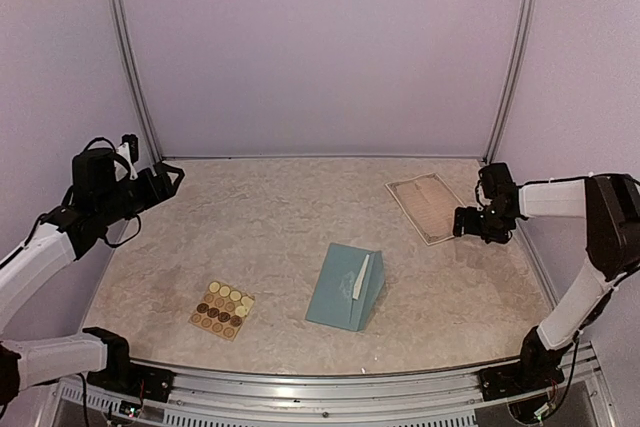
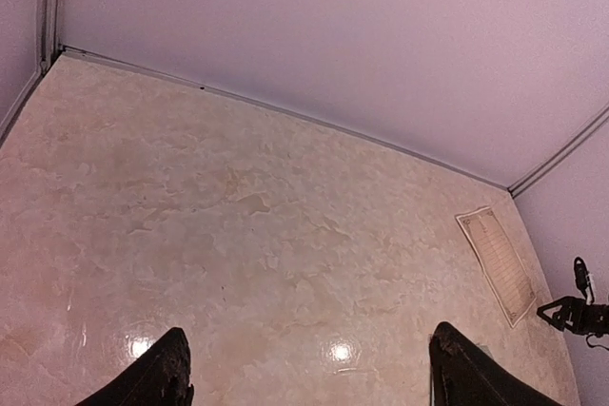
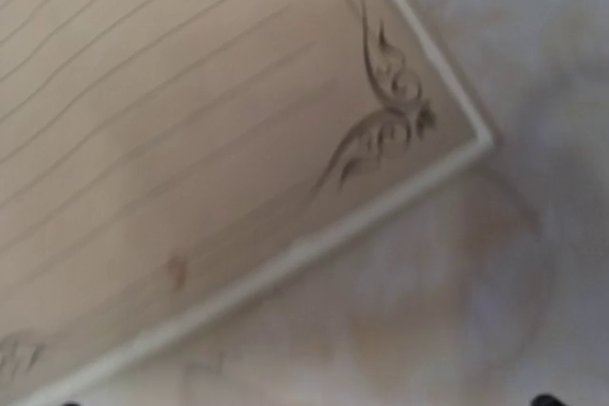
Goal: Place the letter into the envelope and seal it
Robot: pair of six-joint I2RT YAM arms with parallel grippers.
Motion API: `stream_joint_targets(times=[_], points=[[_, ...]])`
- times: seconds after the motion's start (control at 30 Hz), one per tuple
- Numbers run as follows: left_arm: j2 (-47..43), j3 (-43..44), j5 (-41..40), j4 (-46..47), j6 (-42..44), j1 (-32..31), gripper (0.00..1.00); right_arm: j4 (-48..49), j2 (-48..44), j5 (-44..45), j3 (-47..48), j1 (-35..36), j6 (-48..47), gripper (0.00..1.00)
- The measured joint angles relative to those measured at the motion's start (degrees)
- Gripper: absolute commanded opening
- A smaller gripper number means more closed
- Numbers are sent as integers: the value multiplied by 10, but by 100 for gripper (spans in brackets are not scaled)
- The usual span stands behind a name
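Observation:
The teal envelope (image 1: 340, 289) lies near the middle front of the table, its flap (image 1: 368, 282) standing up on its right side. The cream letter (image 1: 425, 207), with an ornate border, lies flat at the back right; it also shows in the left wrist view (image 2: 495, 264). My right gripper (image 1: 470, 222) hangs low over the letter's near right corner (image 3: 447, 145); only a fingertip (image 3: 545, 400) shows at the frame's bottom edge, set wide from the other, so it is open and empty. My left gripper (image 2: 309, 377) is open and empty, raised at the far left (image 1: 170, 179).
A tan sheet of round stickers (image 1: 222, 309) lies at the front left. Walls enclose the table on three sides, with metal posts (image 1: 132, 57) in the back corners. The right arm (image 2: 576, 313) shows at the edge of the left wrist view.

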Motion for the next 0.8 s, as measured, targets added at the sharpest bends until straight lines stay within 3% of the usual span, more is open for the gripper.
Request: stream_joint_targets(times=[0.37,0.8], points=[[5,-16,4,2,2,9,82,19,136,3,123,-16,-44,100],[6,-16,15,2,3,9,82,19,183,-3,158,-37,-63,96]])
